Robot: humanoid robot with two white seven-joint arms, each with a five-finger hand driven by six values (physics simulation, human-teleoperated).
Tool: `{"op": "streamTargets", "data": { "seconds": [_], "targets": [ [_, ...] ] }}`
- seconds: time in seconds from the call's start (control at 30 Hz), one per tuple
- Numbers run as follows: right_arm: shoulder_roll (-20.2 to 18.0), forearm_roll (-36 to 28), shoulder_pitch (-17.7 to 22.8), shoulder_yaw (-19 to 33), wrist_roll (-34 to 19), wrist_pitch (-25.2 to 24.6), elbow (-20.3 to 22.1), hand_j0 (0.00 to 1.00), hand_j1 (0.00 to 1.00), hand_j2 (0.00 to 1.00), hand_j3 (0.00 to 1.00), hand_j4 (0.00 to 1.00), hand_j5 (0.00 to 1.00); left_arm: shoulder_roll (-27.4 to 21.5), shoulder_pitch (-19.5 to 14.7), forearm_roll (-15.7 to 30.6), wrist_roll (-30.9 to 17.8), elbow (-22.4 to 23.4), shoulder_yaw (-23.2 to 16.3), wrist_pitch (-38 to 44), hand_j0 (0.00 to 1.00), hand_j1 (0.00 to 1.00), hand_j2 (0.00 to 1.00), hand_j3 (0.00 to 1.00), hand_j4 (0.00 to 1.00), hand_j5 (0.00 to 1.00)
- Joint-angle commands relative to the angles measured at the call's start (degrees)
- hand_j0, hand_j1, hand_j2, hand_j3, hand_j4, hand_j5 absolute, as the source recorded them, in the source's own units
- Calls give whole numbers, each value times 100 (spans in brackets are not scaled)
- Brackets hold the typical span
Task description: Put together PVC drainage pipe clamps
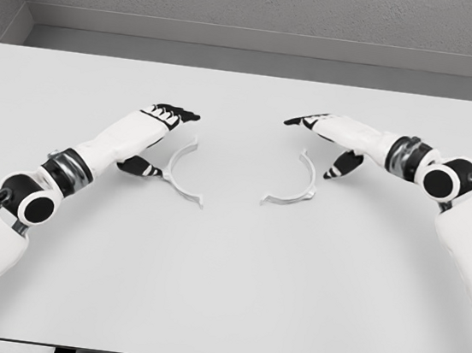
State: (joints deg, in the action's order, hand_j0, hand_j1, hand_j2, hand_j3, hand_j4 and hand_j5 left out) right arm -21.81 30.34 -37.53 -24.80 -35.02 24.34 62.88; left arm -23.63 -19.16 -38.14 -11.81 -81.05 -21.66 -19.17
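Left hand (163, 124) released, left clamp half (181, 172) just beside thumb. Right hand (331, 137) released, right clamp half (294, 184) just below-inward; halves apart, hollows facing.

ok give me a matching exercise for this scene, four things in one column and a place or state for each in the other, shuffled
Column one:
1. left hand
2. right hand
3. left clamp half
4. right clamp half

Column two:
A. lying on the table, right of centre, its opening facing left
B. open, beside the clamp half that is left of centre
C. lying left of centre, its opening facing right
D. open, beside the clamp half that is right of centre

Pairs: 1-B, 2-D, 3-C, 4-A
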Motion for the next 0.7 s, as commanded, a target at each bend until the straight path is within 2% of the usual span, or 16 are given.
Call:
{"op": "streamTargets", "data": {
  "seconds": [0.0, 0.43, 0.67],
  "targets": [
    [54, -2, 0, -42, 2, -17, -21, 100, 100, 100, 100, 100, 100, -1, -9, 17, 3, 37, 4, 10, 100, 100, 100, 100, 100, 100],
    [230, 33, -18, -51, 2, -17, -13, 100, 100, 100, 100, 100, 100, 95, -44, 17, 3, 63, -5, 18, 100, 100, 100, 100, 100, 100],
    [300, 33, -18, -51, 2, -17, 5, 100, 100, 100, 100, 100, 100, 236, -53, -142, 3, 46, 4, 18, 100, 100, 100, 100, 100, 100]
  ]
}}
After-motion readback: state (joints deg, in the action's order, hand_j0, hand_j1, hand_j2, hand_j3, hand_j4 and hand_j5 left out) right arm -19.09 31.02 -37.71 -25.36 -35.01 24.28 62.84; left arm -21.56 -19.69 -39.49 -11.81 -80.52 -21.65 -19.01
